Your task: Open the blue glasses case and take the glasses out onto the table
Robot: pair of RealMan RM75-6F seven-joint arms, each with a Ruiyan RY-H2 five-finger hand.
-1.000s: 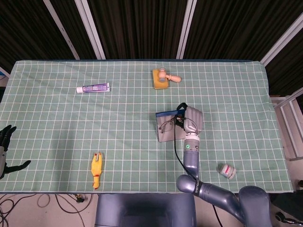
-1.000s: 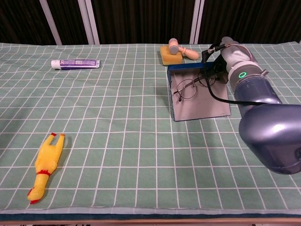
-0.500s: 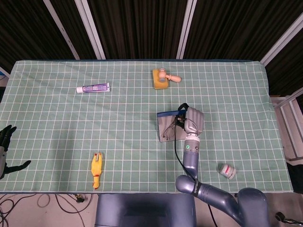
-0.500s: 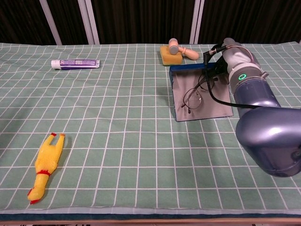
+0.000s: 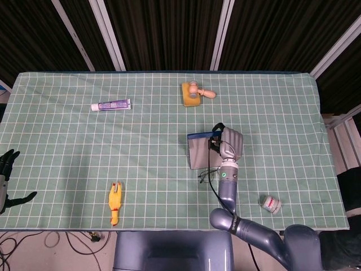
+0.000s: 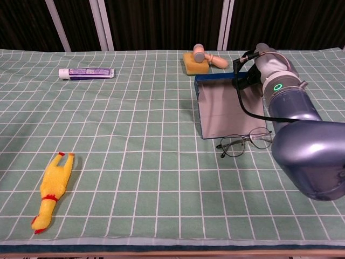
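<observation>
Glasses case (image 6: 229, 110): the blue case is held open and tilted over the green checked table (image 6: 135, 162), its grey inside facing up; its far rim is in your right hand.
Glasses (image 6: 245, 143): they are lying flat on the cloth just in front of the case's near edge, beside your right forearm; nothing is holding them.
Right hand (image 5: 230, 142): you are holding the case up with it by the far right corner; its fingers are curled down over the rim, gripping it.
Left hand (image 5: 7, 175): you are keeping it off the table's left edge, dark fingers spread, holding nothing.
Around: a yellow sponge (image 6: 194, 63) with a wooden mallet (image 6: 209, 57) on it is sitting just behind the case; a toothpaste tube (image 6: 86, 73), a rubber chicken (image 6: 52, 190) and a small jar (image 5: 271, 204) are lying well apart.
</observation>
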